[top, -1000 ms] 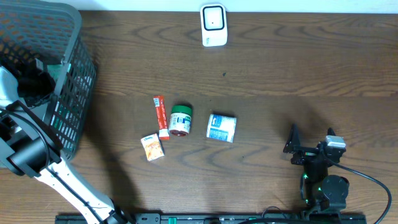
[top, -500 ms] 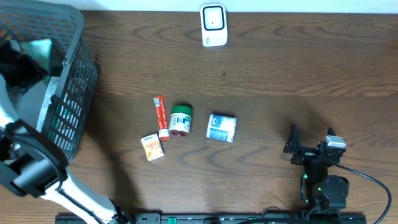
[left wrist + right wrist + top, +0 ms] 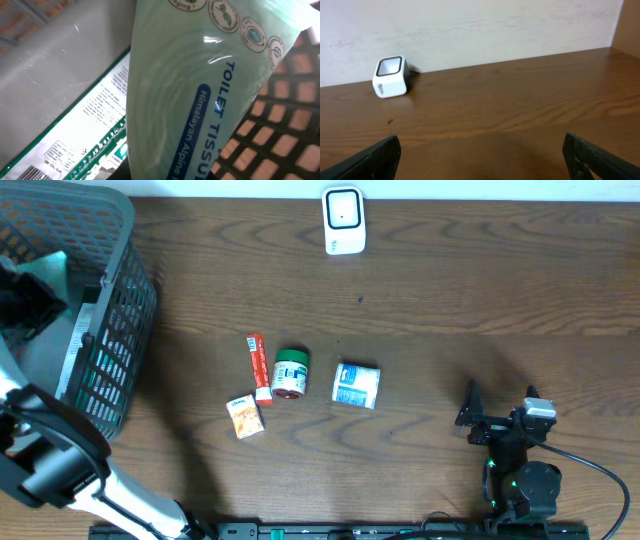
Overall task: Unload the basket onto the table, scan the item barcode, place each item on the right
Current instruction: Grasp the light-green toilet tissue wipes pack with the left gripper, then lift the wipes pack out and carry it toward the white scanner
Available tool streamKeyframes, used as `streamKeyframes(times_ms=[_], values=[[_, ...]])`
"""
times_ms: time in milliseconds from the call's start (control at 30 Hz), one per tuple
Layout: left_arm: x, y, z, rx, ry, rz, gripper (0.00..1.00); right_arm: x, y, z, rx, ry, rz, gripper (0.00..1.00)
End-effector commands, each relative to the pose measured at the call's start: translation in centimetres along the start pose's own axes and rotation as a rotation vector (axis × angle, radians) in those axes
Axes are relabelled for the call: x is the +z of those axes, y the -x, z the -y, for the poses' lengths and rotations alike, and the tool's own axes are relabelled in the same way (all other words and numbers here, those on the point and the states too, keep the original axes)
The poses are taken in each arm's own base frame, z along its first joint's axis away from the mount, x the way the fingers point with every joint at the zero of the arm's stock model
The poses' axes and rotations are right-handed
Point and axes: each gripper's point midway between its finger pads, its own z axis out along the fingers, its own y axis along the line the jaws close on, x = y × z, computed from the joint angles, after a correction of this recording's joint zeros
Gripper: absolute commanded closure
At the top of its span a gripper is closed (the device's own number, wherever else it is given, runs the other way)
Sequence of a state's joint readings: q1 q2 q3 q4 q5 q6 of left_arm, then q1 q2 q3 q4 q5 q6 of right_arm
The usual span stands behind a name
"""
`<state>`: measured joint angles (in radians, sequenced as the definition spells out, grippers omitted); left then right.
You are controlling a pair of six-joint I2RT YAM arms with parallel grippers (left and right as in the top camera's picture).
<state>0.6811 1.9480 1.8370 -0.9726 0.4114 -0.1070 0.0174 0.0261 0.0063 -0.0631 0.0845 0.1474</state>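
Observation:
My left gripper is raised over the grey mesh basket at the far left. It is shut on a pale green toilet tissue pack, which fills the left wrist view; its green corner shows overhead. The white scanner stands at the table's far edge, also visible in the right wrist view. My right gripper rests near the front right, open and with nothing between its fingers.
A white and green package with a barcode lies in the basket under the pack. On the table's middle lie a red stick packet, a green-lidded jar, a blue and white pouch and a small orange packet.
My left gripper has risen, carrying the tissue pack with it. The right arm and the table items have not moved.

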Motion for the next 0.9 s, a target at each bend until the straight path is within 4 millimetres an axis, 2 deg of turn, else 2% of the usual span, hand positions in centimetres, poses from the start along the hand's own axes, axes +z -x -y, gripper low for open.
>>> streamKeyframes(times_ms=[0, 100, 167, 233, 333, 433, 600, 733, 867], values=[[-9.1, 2.1, 3.3, -0.016, -0.044, 0.236, 0.93, 0.0, -0.1, 0.0, -0.015, 0.001, -0.004, 0.01], [-14.8, 1.3, 6.1, 0.002, -0.088, 0.353, 0.93, 0.0, -0.1, 0.0, -0.015, 0.001, -0.004, 0.01], [-18.0, -0.6, 8.3, 0.033, -0.120, 0.391, 0.93, 0.0, -0.1, 0.0, -0.015, 0.001, -0.004, 0.01], [-20.0, -3.1, 10.4, 0.079, -0.150, 0.392, 0.93, 0.0, -0.1, 0.0, -0.015, 0.001, -0.004, 0.01], [-21.3, -7.5, 13.7, 0.160, -0.204, 0.333, 0.93, 0.0, -0.1, 0.0, -0.015, 0.001, -0.004, 0.01], [-21.0, -12.7, 17.2, 0.271, -0.264, 0.207, 0.93, 0.0, -0.1, 0.0, -0.015, 0.001, -0.004, 0.01], [-18.3, -21.1, 23.0, 0.523, -0.362, -0.020, 0.93, 0.0, -0.1, 0.0, -0.015, 0.001, -0.004, 0.01], [-15.7, -26.3, 26.2, 0.666, -0.408, -0.153, 0.93, 0.0, -0.1, 0.0, -0.015, 0.001, -0.004, 0.01], [-12.5, -30.7, 28.9, 0.771, -0.423, -0.264, 0.93, 0.0, -0.1, 0.0, -0.015, 0.001, -0.004, 0.01]])
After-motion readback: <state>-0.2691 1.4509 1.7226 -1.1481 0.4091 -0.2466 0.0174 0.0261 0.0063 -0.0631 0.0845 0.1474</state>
